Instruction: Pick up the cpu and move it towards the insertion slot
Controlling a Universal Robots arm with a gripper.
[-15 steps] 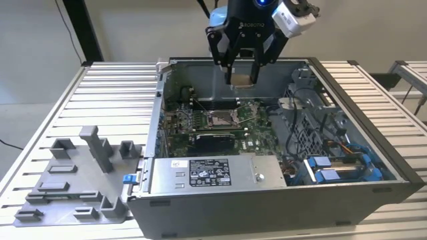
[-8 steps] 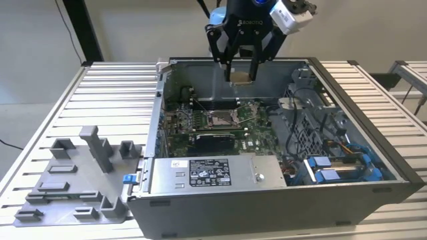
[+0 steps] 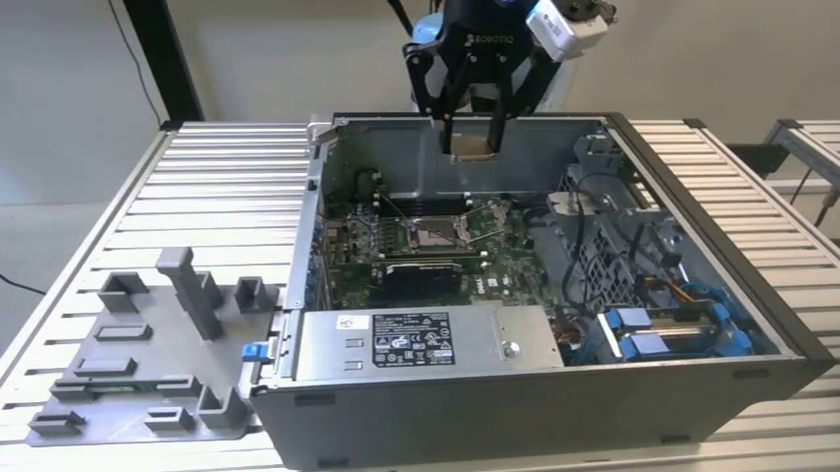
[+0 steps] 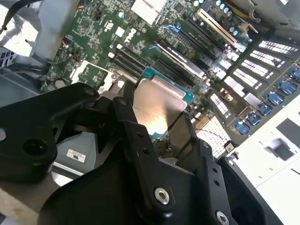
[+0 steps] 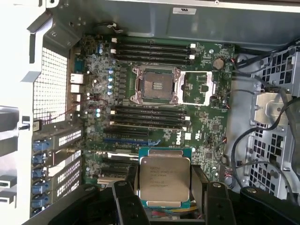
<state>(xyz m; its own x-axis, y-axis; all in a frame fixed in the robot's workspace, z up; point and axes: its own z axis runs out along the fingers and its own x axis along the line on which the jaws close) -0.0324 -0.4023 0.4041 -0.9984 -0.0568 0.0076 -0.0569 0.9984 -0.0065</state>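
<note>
My gripper [image 5: 165, 199] is pinching the cpu [image 5: 165, 182] by its edges, flat, so it is facing the insertion slot [image 5: 154, 85] at twelve o'clock.

Open grey metal computer case [image 3: 683, 388] sits on slatted silver aluminium table [image 3: 210, 177], filling table's middle toward the exterior view's right edge. Green motherboard [image 3: 493, 280] lies on case floor; silver boxed power supply [image 3: 420, 339] runs along case's near wall, blue-clipped drive bay [image 3: 670, 329] at near corner. Grey plastic fixture tray with upright blocks [image 3: 145, 364] rests at table's near corner, on the exterior view's left, beside case.
</note>
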